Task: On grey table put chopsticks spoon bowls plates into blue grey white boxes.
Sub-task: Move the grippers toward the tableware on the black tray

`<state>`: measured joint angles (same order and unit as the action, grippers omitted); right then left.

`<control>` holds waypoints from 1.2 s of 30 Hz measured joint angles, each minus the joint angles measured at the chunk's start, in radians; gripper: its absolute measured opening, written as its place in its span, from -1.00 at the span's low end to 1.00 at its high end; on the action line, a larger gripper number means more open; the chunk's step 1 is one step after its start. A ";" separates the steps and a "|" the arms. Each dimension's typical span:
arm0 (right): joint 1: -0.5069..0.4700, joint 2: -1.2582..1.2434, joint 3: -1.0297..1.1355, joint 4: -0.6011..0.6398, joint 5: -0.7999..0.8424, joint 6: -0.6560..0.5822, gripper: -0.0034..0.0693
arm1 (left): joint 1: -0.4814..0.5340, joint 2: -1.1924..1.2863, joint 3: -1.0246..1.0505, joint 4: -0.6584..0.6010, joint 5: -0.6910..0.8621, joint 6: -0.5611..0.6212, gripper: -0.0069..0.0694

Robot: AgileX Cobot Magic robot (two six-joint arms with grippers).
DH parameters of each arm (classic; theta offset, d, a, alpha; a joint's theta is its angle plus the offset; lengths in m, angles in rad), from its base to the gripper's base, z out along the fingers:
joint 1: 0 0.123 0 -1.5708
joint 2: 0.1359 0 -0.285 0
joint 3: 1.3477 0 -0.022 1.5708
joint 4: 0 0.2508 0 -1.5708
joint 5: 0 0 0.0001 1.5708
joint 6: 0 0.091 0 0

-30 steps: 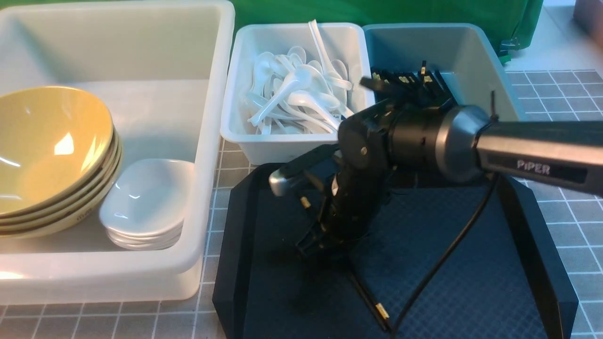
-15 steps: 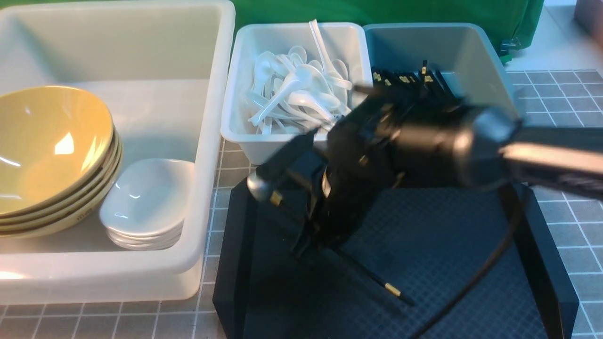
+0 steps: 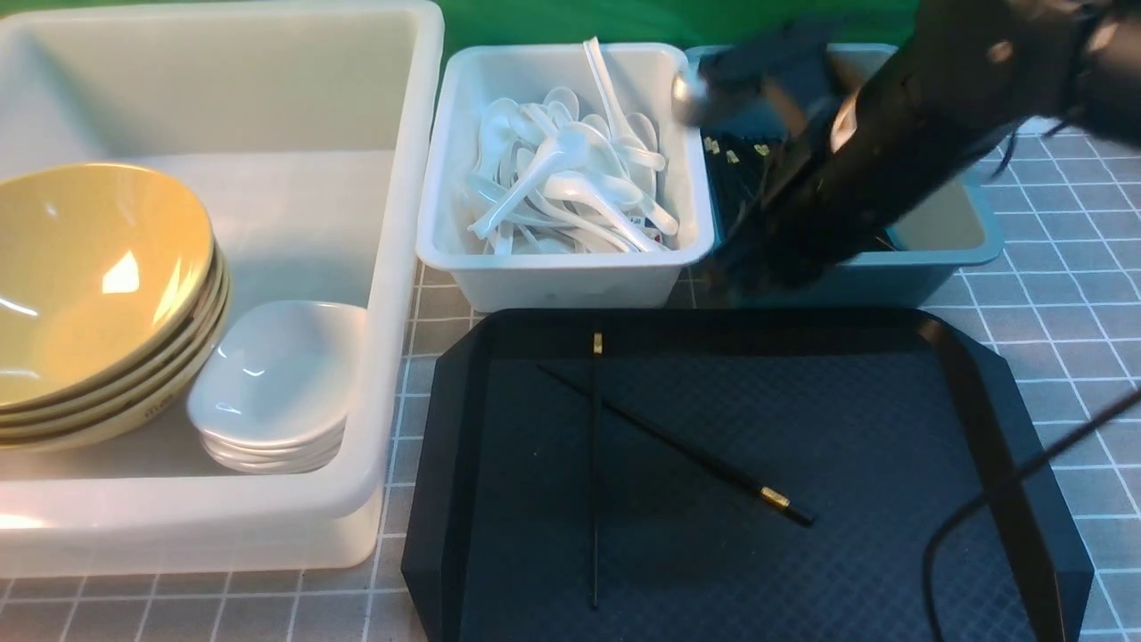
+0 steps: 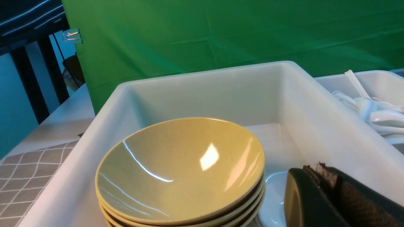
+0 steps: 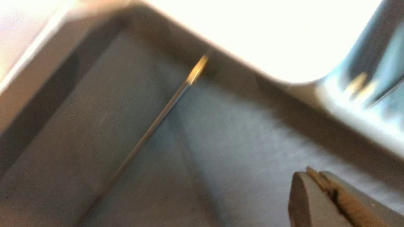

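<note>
Two black chopsticks lie crossed on the black tray: one [image 3: 595,481] runs front to back, the other [image 3: 686,450] lies diagonally with its gold band to the right. My right gripper [image 3: 735,267], blurred, hangs at the front wall of the blue-grey bin [image 3: 963,241], which holds more chopsticks [image 3: 740,156]. In the right wrist view it [image 5: 311,173] is shut and empty, with one chopstick [image 5: 151,129] lying below. My left gripper [image 4: 312,168] is shut and empty in front of the large white tub [image 4: 303,104] with stacked yellow bowls [image 4: 180,167]. Spoons [image 3: 570,187] fill the white bin.
The tub [image 3: 397,267] at the left holds the bowls [image 3: 89,267] and stacked white plates [image 3: 276,374]. The black tray [image 3: 891,446] fills the front centre of the grey table [image 3: 1070,294]. A black cable [image 3: 1007,481] crosses the tray's right rim. A green cloth hangs behind.
My right arm has lifted off the tray and swung back and right to the blue-grey bin. Both chopsticks shifted and now lie free on the tray. The left side is unchanged.
</note>
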<state>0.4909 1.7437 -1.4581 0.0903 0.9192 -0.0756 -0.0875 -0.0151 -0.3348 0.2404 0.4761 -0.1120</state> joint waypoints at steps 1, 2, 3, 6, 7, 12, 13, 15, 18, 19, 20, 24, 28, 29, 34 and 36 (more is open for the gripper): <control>0.011 0.058 0.000 0.071 0.027 -0.037 -0.68 | 0.000 0.000 0.000 0.000 0.000 0.000 -0.84; 0.022 0.096 0.000 0.090 0.026 -0.048 -0.61 | 0.000 0.000 0.000 0.000 0.000 0.000 -0.84; 0.043 0.136 0.002 0.109 0.004 -0.053 -0.44 | 0.000 0.000 0.000 0.001 0.000 0.000 -0.84; 0.102 0.211 0.002 0.124 -0.104 -0.047 0.02 | 0.000 0.000 0.000 0.001 0.000 0.000 -0.84; 0.115 0.224 0.002 0.127 -0.135 -0.046 0.13 | 0.000 0.000 0.000 0.001 0.000 0.000 -0.84; 0.150 0.293 -0.013 0.066 -0.242 -0.032 0.50 | 0.000 0.000 0.000 0.001 0.000 0.000 -0.84; 0.149 0.307 -0.021 0.025 -0.250 -0.011 0.53 | 0.000 0.000 0.000 0.001 0.000 0.000 -0.84; 0.148 0.330 -0.029 -0.025 -0.255 0.016 0.54 | 0.000 0.000 0.000 0.001 0.000 0.000 -0.84; 0.146 0.346 -0.048 -0.053 -0.257 0.030 0.51 | 0.000 0.000 0.000 0.001 0.000 0.000 -0.84; 0.146 0.351 -0.057 -0.054 -0.257 0.031 0.48 | 0.000 0.000 0.000 0.001 0.000 0.000 -0.84; 0.147 0.354 -0.061 -0.054 -0.255 0.031 0.44 | 0.000 0.000 0.000 0.001 0.000 0.000 -0.84; 0.161 0.365 -0.074 -0.059 -0.242 0.010 0.10 | 0.000 0.000 0.000 0.001 0.000 0.000 -0.84; 0.177 0.369 -0.081 -0.058 -0.214 -0.048 -0.32 | 0.000 0.000 0.000 0.001 0.000 0.000 -0.84; 0.180 0.369 -0.082 -0.058 -0.210 -0.058 -0.45 | 0.000 0.000 0.000 0.001 0.000 0.000 -0.84; 0.204 0.334 -0.087 -0.059 -0.113 -0.080 -0.63 | 0.000 0.000 0.000 0.000 0.000 0.000 -0.84; 0.209 0.274 -0.080 -0.059 -0.090 -0.083 -0.77 | 0.000 0.000 0.000 0.000 0.000 0.000 -0.84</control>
<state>0.6999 2.0179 -1.5381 0.0313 0.8289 -0.1582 -0.0875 -0.0151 -0.3348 0.2405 0.4761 -0.1120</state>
